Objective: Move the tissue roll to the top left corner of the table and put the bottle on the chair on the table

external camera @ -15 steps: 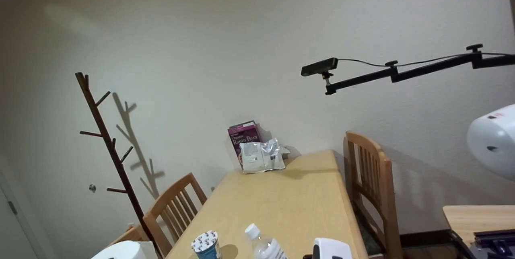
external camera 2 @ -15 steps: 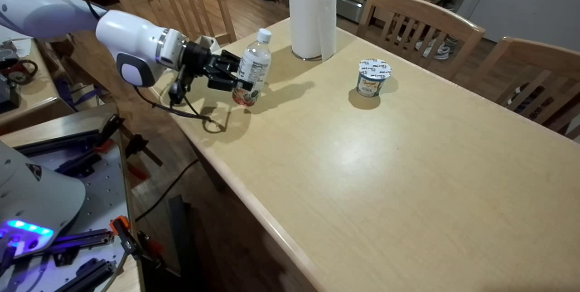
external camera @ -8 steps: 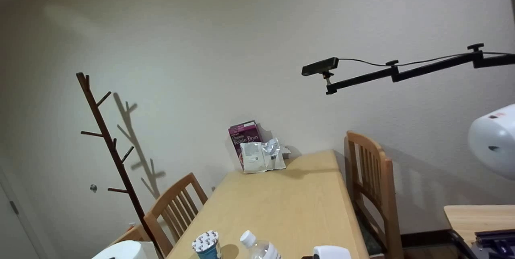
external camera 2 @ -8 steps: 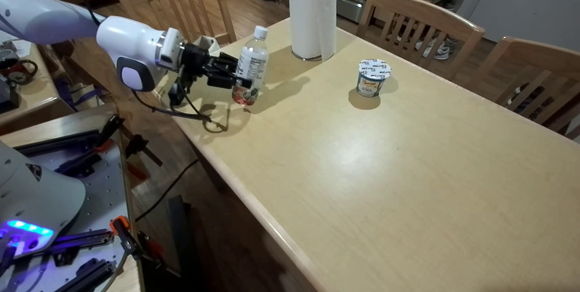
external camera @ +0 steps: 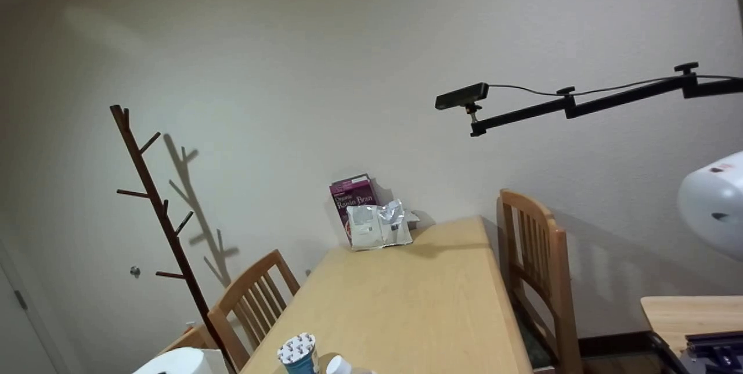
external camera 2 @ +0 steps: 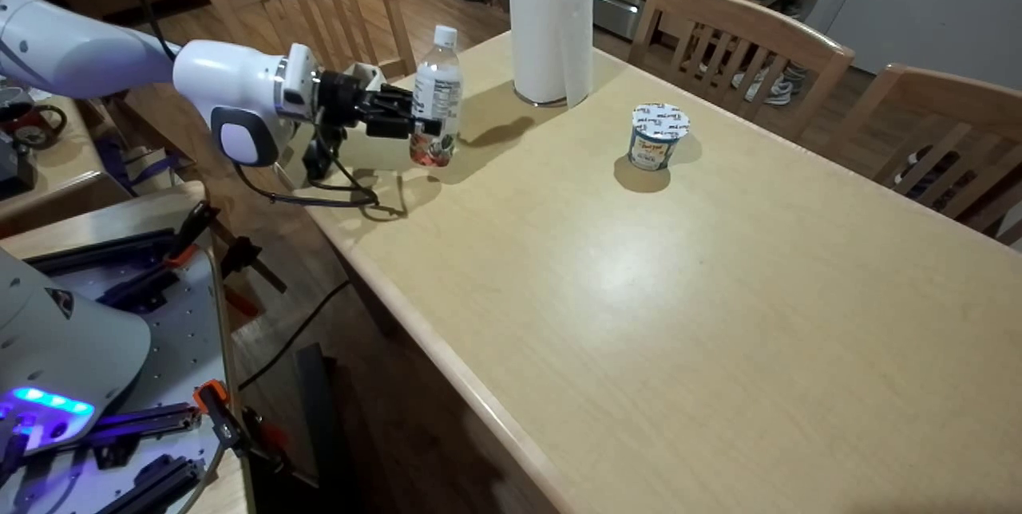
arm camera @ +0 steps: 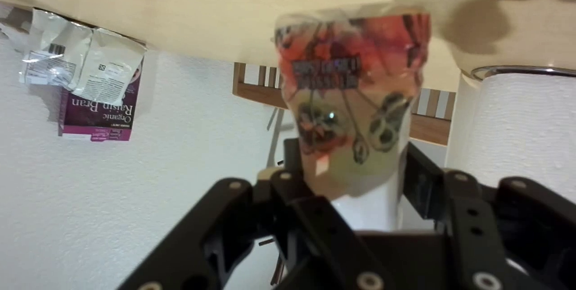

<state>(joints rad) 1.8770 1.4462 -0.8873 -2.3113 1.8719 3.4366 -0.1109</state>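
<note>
In an exterior view we see the gripper (external camera 2: 426,116) partly closed, one finger across the front of the bottle (external camera 2: 437,95) at mid-label; the bottle is nearly upright and, to judge by its shadow, held off the table (external camera 2: 639,298). The tissue roll (external camera 2: 549,23) stands at the table's far corner, apart from the bottle.

In an exterior view we get little more than the bottle's cap (external camera: 338,366) at the bottom edge, and the tissue roll's top farther left; the gripper is out of frame.

In the wrist view the fingers flank the bottle, spread just its width, so we take it as held. We expect smooth, thin plastic that gives under a hard squeeze and could slip; how heavy, we can't say. Mid-label seems the right place. The tissue roll we judge light, soft, easily dented; we'd grasp its middle, clear of the loose sheet.
</note>
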